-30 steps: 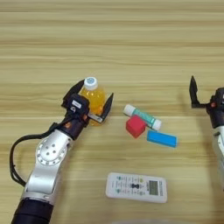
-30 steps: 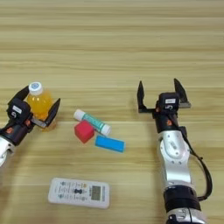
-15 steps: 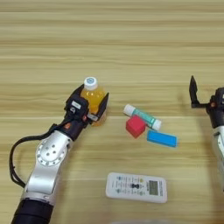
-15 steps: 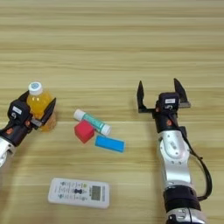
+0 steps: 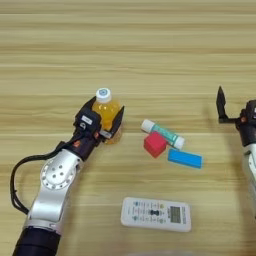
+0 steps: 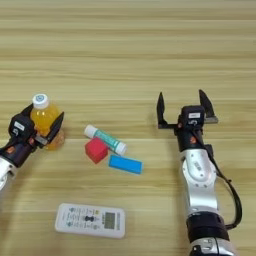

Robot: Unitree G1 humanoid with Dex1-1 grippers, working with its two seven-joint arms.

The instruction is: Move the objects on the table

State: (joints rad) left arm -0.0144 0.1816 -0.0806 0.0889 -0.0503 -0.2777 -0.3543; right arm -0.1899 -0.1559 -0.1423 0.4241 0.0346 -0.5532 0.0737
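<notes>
On the table's (image 5: 150, 55) left half, the bottle (image 5: 105, 114) stands upright, orange with a white cap, between the left gripper's (image 5: 102, 120) two fingers. One finger sits close on each side, seemingly closed on it, though actual contact is hard to make out; that looks like a hold for lifting it upright. Just to its right lie the tube (image 5: 162, 133), the cube (image 5: 155, 144) touching or nearly touching the tube, and the block (image 5: 185, 158) just beside both. Nearer the robot, the remote (image 5: 156, 214) lies flat and apart from the cluster. Well to the right, the right gripper (image 6: 183, 107) hovers idle with fingers spread wide and nothing between them. The left eye view cuts off most of that arm, and the bottle's base is partly hidden by the left fingers.
</notes>
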